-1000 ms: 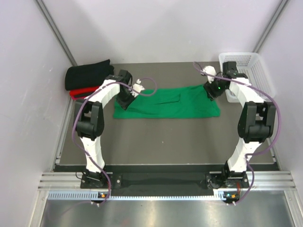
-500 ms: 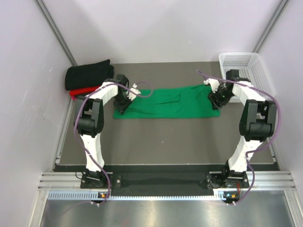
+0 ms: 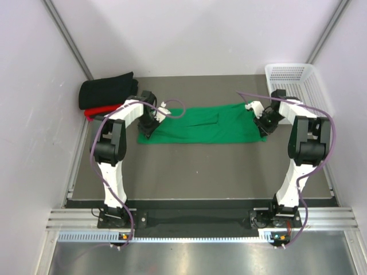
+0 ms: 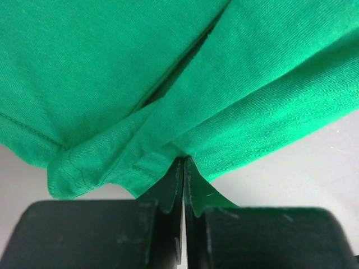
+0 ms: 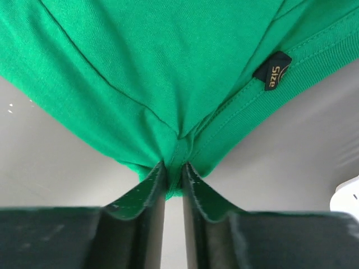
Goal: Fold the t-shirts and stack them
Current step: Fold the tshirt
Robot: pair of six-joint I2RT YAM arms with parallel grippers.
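The green t-shirt (image 3: 200, 125) lies across the tabletop (image 3: 200, 166), one end pinched by the left end effector (image 4: 184, 165), the other by the right end effector (image 5: 174, 171).

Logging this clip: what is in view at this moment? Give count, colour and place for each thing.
green t-shirt: one, bright green, lying as a long strip across the middle of the table
black t-shirt: one, black, folded, far left corner
red t-shirt: one, red, under the black t-shirt, only an edge showing
size label: one, black with gold lettering, on a ribbed edge of the green t-shirt
basket: one, white mesh, far right corner
table: one, dark grey
cables: two, purple, one along each arm
left hand: one, black, shut on the green t-shirt's left end
right hand: one, black, shut on its right end
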